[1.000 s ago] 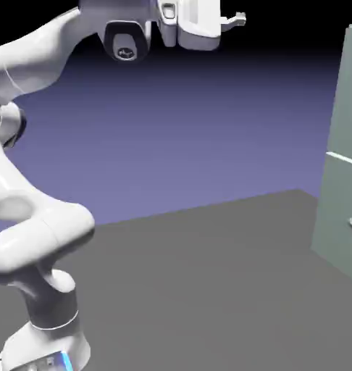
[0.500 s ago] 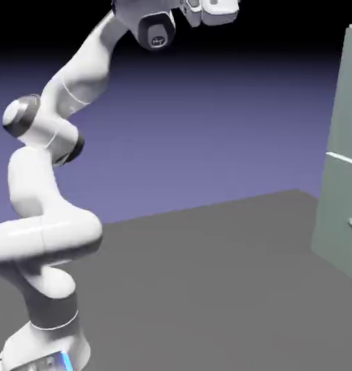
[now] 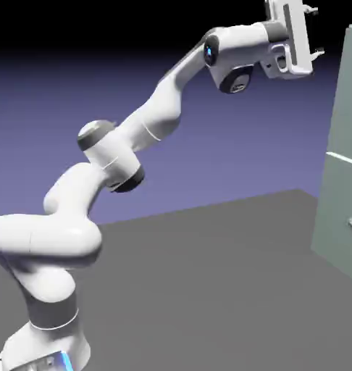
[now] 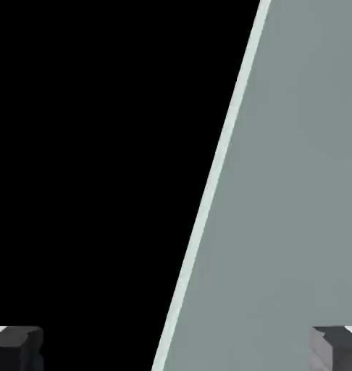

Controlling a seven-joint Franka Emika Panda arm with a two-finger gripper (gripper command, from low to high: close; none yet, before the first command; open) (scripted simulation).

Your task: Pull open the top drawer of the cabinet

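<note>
Top drawer, a flat grey-green panel (image 3: pixel 347 109), sits above the whitish seam of the tall boxy cabinet (image 3: pixel 334 210), at the exterior view's right. Left of the cabinet, the white two-fingered claw (image 3: pixel 316 32) is wide open, apparently gripping nothing, with open room below.

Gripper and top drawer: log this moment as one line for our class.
gripper: open, empty | top drawer: closed | contact: none seen | next: probably approach drawer
</note>
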